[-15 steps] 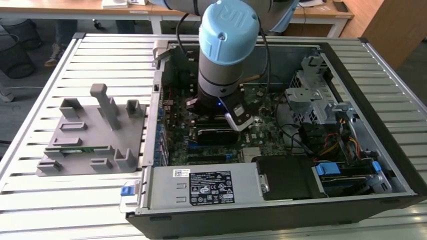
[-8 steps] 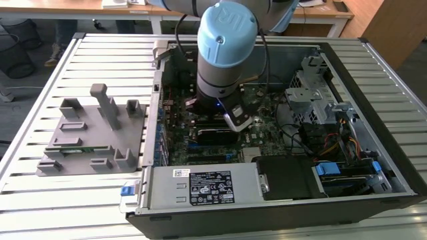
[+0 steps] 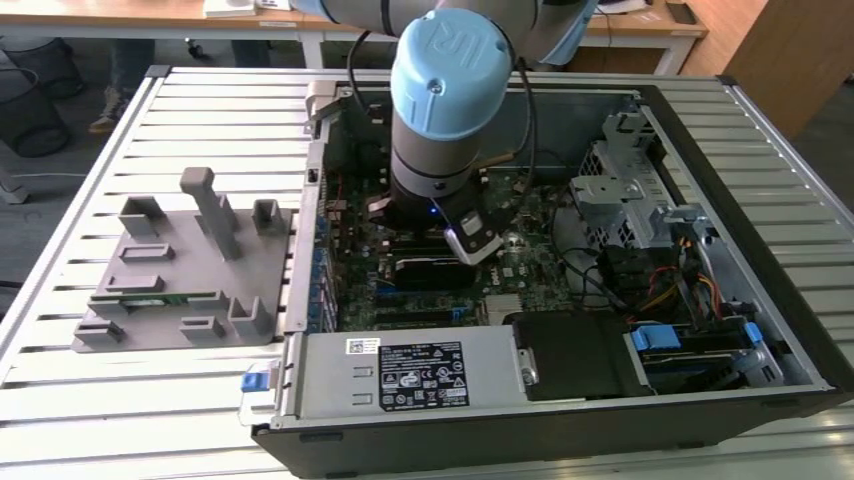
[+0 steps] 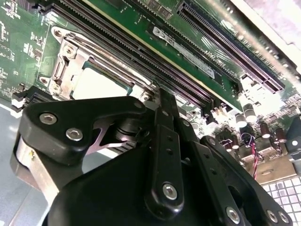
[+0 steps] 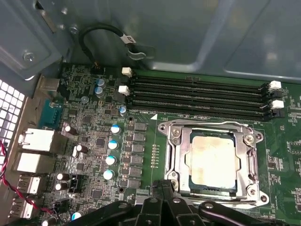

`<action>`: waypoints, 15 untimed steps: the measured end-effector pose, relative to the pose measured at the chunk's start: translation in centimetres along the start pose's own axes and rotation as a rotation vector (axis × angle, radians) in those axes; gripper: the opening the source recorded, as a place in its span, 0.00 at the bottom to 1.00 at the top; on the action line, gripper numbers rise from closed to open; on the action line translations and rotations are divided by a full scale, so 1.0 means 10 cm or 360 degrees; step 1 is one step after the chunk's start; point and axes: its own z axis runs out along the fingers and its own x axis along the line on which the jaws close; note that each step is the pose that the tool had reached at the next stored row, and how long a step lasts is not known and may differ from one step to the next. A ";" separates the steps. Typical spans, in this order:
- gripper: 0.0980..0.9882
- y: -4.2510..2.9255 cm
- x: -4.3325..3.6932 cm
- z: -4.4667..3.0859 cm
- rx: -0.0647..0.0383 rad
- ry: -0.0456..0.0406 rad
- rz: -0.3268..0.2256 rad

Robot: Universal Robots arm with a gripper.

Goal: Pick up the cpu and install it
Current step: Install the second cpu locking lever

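in the exterior view the arm [image 3: 451, 100] reaches down into the open computer case [image 3: 747, 330] that lies on a slatted metal table [image 3: 80, 400], its wrist low over the green motherboard [image 3: 527, 205]. on the exterior view's left, outside the case, a grey fixture [image 3: 180, 265] sits on the table with a long green memory stick [image 3: 150, 297] lying in it. in the first wrist view the cpu [image 5: 212, 161] lies flat in the metal-framed socket [image 5: 211, 162] on the motherboard [image 5: 94, 141], its pale silvery top facing up, with the four dark memory slots [image 5: 197, 96] running just beside the socket. the gripper [image 5: 162, 207] sits near the socket's edge, and its black linkages look drawn close together with nothing between them, though the fingertips themselves are hidden, so i cannot tell for sure how the pincer stands. in the second wrist view the gripper [image 4: 162, 155] body covers part of the socket, and the cpu [image 4: 96, 84] shows as a pale patch inside the frame beyond it.
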 end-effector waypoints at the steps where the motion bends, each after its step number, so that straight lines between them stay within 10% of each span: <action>1: 0.01 -0.001 0.001 0.003 -0.0002 0.0000 0.0000; 15: 0.01 0.047 0.002 -0.135 -0.0009 -0.0001 0.0000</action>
